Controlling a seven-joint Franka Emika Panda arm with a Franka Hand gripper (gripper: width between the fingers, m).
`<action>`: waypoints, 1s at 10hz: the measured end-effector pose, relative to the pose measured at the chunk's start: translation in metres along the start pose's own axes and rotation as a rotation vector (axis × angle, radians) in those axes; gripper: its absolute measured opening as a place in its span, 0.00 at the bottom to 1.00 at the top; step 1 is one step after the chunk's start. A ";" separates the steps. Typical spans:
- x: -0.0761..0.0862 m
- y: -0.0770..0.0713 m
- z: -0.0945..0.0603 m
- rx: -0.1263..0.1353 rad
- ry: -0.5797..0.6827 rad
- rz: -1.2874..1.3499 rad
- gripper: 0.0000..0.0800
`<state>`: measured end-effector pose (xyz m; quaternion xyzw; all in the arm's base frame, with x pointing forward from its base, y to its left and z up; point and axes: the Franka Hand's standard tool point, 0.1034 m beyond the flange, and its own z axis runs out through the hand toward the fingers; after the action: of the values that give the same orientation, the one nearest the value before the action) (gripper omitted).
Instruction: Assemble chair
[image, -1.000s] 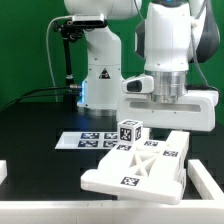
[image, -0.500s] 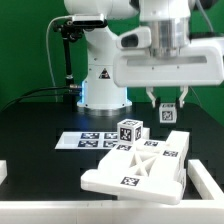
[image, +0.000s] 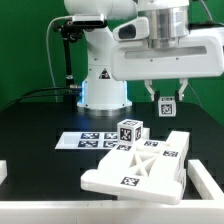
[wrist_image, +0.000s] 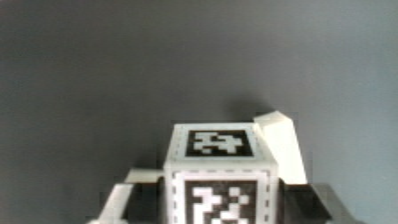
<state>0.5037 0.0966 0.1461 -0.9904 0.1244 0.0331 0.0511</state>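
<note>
My gripper (image: 167, 100) hangs high above the table at the exterior view's right, shut on a small white tagged chair part (image: 167, 104). In the wrist view that part (wrist_image: 221, 165) fills the space between the jaws of the gripper (wrist_image: 221, 205), with two of its tags facing the camera. The partly joined chair (image: 135, 166), a flat slotted white panel with bars, lies on the black table below and to the exterior view's left of the gripper. A white tagged post (image: 129, 131) stands at the chair's rear edge.
The marker board (image: 88, 140) lies flat behind the chair. The robot base (image: 103, 80) stands at the back. White bars sit at the table's left edge (image: 3, 171) and right edge (image: 211, 181).
The gripper has risen from low behind the chair to well above it, carrying the small tagged part. The chair and post have not moved.
</note>
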 end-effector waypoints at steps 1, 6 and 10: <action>0.021 -0.002 -0.013 0.007 0.011 -0.035 0.35; 0.038 -0.004 -0.019 0.010 0.008 -0.037 0.35; 0.101 -0.010 -0.044 -0.036 0.069 -0.186 0.35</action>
<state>0.6061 0.0768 0.1831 -0.9989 0.0331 -0.0035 0.0316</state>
